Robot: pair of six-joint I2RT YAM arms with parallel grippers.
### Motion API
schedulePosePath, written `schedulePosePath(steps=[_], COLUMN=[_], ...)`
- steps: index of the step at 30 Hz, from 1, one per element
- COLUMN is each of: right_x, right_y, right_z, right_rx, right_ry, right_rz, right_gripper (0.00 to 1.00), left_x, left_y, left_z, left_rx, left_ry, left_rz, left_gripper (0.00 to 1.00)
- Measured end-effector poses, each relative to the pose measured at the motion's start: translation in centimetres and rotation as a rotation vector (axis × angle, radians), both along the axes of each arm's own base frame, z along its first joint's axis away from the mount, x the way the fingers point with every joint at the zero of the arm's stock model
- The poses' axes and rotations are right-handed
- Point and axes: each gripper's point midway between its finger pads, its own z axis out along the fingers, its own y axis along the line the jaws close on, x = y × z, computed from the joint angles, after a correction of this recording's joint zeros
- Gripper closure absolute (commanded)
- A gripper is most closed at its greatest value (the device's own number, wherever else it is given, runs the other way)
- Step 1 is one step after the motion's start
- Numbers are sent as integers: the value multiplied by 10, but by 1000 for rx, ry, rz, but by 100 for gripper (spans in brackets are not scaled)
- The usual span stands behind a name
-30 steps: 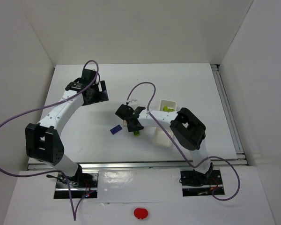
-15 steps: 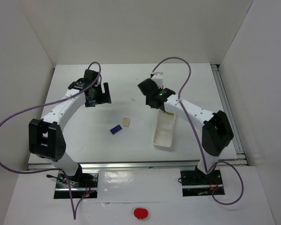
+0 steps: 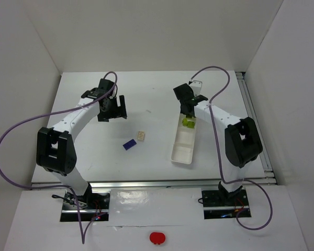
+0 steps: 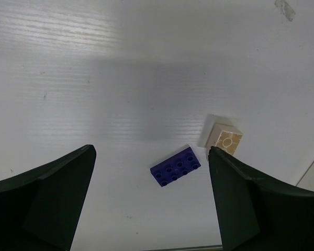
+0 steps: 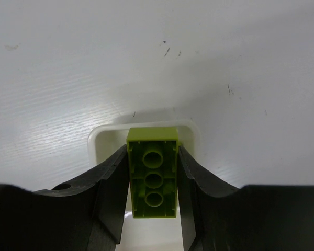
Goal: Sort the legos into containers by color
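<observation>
White bench (image 3: 146, 89) first, as the largest thing here. Then the two arms: the right one stretched toward the far right part of the bench, swung there within the last second from the middle, away from a low bent pose beside the cream brick; the left one over the far left part, shifted only a little toward the centre. Next the long white tray (image 3: 182, 152), lying a little right of the centre and running from the near side toward the far side, not moved. Then the right gripper (image 5: 153, 157), hanging over the far end compartment of the tray, jaws closed on a lime green brick (image 5: 153, 180), held lengthwise with the hollow underside toward the wrist camera; rounded rim of that compartment visible just beyond. Also the left gripper (image 3: 113, 108), jaws spread wide, holding nothing, above the bare bench. Smaller still: some lime green pieces (image 3: 188, 123) already inside that far compartment, number too small to tell. Smallest: dark blue brick (image 4: 176, 167) and cream brick (image 4: 226, 141), near each other but apart, flat on the bench near the centre, left of the tray. Meaning for the task, as a judgement only: green brought to its place and probably ready for release; blue and cream not yet sorted, and seemingly within easy reach of the free left gripper
</observation>
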Motion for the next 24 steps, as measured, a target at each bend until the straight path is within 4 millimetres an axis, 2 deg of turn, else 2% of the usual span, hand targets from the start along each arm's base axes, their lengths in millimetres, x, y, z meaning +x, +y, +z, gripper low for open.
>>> schedulePosePath(steps=[5, 6, 7, 12, 15, 17, 20, 21, 23, 24], right_x=[0, -1, -1, -2, -6, -10, -20, -26, -39, -47], right_y=[-3, -3, -3, 1, 10, 26, 67, 86, 123, 140], right_z=[-16, -19, -19, -18, -15, -8, 3, 6, 10, 11], right_rx=[-7, -7, -3, -10, -17, -13, 2, 17, 58, 77], right_ry=[34, 39, 39, 38, 29, 15, -7, -12, -13, -6], right_rz=[-5, -6, -8, 3, 25, 65, 181, 238, 347, 402], right_gripper=[47, 39, 37, 35, 40, 40, 37, 33, 17, 14], left_x=[0, -1, -1, 2, 6, 9, 11, 10, 10, 10], left_y=[0, 0, 1, 4, 5, 6, 9, 11, 14, 17], left_z=[-1, -1, -1, 1, 7, 12, 17, 19, 26, 30], left_rx=[1, 2, 4, 21, 32, 34, 41, 43, 39, 37], left_ry=[4, 5, 6, 2, -11, -22, -39, -43, -60, -72], left_rz=[0, 0, 1, 9, 17, 23, 51, 65, 95, 109], left_gripper=[2, 2, 2, 2, 2, 2, 2, 3, 4, 4])
